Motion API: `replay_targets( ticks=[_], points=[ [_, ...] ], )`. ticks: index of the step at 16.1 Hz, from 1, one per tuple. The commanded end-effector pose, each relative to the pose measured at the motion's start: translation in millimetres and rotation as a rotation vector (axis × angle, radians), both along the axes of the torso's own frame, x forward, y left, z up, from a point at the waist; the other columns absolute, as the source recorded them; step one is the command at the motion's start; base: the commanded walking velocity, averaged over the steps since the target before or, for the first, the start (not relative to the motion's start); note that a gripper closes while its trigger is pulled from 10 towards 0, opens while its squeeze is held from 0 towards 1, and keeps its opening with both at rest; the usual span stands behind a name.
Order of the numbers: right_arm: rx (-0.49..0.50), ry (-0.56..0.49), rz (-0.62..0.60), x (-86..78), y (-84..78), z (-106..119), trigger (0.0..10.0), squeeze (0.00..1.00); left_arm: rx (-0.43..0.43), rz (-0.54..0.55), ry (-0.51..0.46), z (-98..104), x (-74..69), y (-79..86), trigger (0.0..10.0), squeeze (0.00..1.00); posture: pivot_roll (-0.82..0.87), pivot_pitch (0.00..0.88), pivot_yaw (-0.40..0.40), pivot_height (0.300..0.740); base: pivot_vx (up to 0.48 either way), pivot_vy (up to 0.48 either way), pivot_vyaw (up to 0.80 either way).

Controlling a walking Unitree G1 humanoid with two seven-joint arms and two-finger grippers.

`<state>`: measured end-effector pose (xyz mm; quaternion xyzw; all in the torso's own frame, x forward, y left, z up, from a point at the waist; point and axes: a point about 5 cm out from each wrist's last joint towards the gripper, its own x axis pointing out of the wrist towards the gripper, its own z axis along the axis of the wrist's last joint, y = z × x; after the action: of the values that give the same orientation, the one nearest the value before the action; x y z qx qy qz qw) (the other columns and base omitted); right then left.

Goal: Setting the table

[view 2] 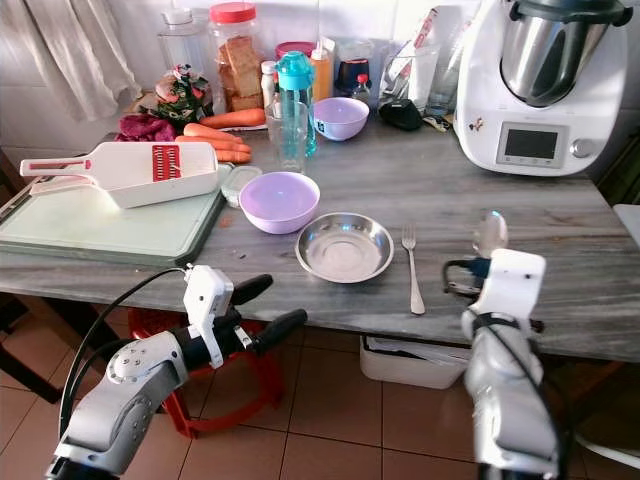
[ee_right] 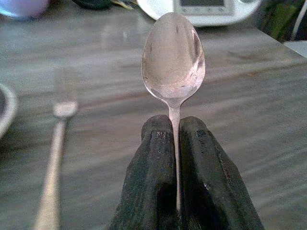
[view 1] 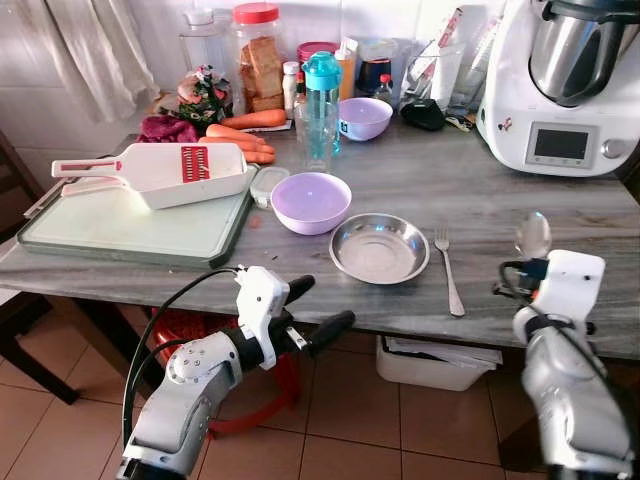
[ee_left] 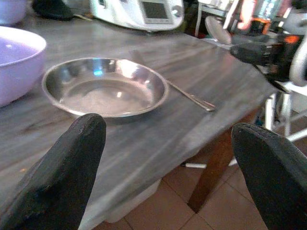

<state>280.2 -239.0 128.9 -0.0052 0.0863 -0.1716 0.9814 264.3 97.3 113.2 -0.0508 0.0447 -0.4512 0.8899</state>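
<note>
Right gripper clenched on the handle of a spoon, bowl end sticking out past the fingertips, held over the near right part of the grey table, to the right of the fork. Fork lay flat, just right of the steel dish, tines pointing away from the robot. Lilac bowl sat beside the dish on its left. Left gripper hung a little above table height at the front edge, fingers spread wide, holding nothing, aimed toward the dish. White slicer rested on the pale green cutting board at far left. Kitchen machine stood at the back right corner.
</note>
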Motion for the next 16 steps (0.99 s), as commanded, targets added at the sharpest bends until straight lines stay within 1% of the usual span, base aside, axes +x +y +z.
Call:
replay_targets(
  ticks=[1, 4, 5, 7, 8, 9, 12, 14, 16],
  points=[
    [0.017, 0.020, -0.018, 2.9, -5.5, -1.1, 10.0, 0.00, 0.021, -0.035, -0.001, 1.0, -4.0, 1.2, 10.0, 0.00, -0.08, 0.046, 0.041, 0.740, 0.000, 0.000, 0.00],
    [0.032, 0.046, -0.029, 9.3, -16.0, -3.1, 10.0, 0.00, 0.042, -0.044, -0.001, 2.1, -7.1, 5.9, 10.0, 0.00, -0.07, 0.061, 0.049, 0.740, 0.000, 0.000, 0.00],
    [0.049, 0.057, -0.019, 13.3, -17.4, -4.1, 10.0, 0.00, 0.044, -0.045, 0.003, 2.7, -8.3, 6.8, 10.0, 0.00, -0.07, 0.065, 0.051, 0.740, 0.000, 0.000, 0.00],
    [0.055, 0.075, 0.002, 19.2, -17.6, -5.0, 10.0, 0.00, 0.049, -0.058, 0.008, 3.8, -12.1, 6.8, 10.0, 0.00, -0.06, 0.080, 0.054, 0.740, 0.000, 0.000, 0.00],
    [0.059, 0.076, 0.014, 25.4, -18.1, -4.4, 10.0, 0.00, 0.047, -0.065, 0.009, 5.0, -14.0, 6.1, 10.0, 0.00, -0.06, 0.089, 0.057, 0.740, 0.000, 0.000, 0.00],
    [0.085, 0.086, 0.048, 35.1, -16.1, -6.0, 10.0, 0.00, 0.049, -0.076, 0.011, 6.3, -16.7, 5.7, 10.0, 0.00, -0.05, 0.104, 0.060, 0.740, 0.000, 0.000, 0.00],
    [0.082, 0.088, 0.092, 46.6, -9.1, -5.9, 10.0, 0.00, 0.058, -0.092, 0.020, 8.1, -20.6, 6.9, 10.0, 0.00, -0.04, 0.120, 0.065, 0.740, 0.000, 0.000, 0.00],
    [0.090, 0.090, 0.111, 50.1, -6.3, -7.3, 10.0, 0.00, 0.063, -0.096, 0.025, 7.6, -22.4, 7.7, 10.0, 0.00, -0.04, 0.125, 0.067, 0.740, 0.000, 0.000, 0.00],
    [0.091, 0.092, 0.148, 54.1, -3.1, -9.9, 10.0, 0.00, 0.075, -0.104, 0.033, 5.5, -27.1, 6.7, 10.0, 0.00, -0.04, 0.127, 0.069, 0.740, 0.000, 0.000, 0.00]
  ],
)
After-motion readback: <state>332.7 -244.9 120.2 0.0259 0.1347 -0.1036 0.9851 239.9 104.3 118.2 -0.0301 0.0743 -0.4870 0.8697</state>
